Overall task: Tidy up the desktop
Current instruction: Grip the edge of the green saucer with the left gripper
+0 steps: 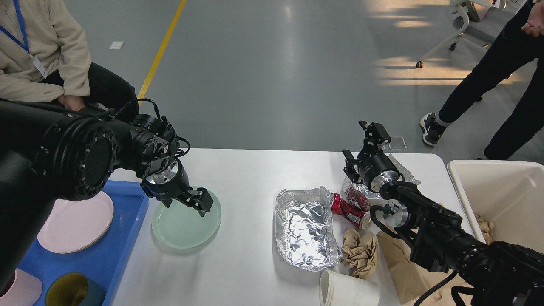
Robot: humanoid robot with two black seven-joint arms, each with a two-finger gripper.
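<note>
The white desktop [255,170] carries dishes on its left and litter on its right. My left gripper [185,203] stands open well above a pale green plate [185,223], nothing held. My right gripper [361,144] is open and empty, raised above a crumpled clear plastic bag [399,169] and a crushed red can [348,211]. Beside these lie a crinkled foil tray [306,227], a ball of brown paper [361,250], a tipped white paper cup [348,291] and a flat brown paper bag [403,274].
A blue tray [131,204] at the left holds a pink plate [74,223], a pink cup [21,289] and a dark green cup [72,291]. A cream bin [501,191] with paper scraps stands at the right. One person sits far left; another stands far right.
</note>
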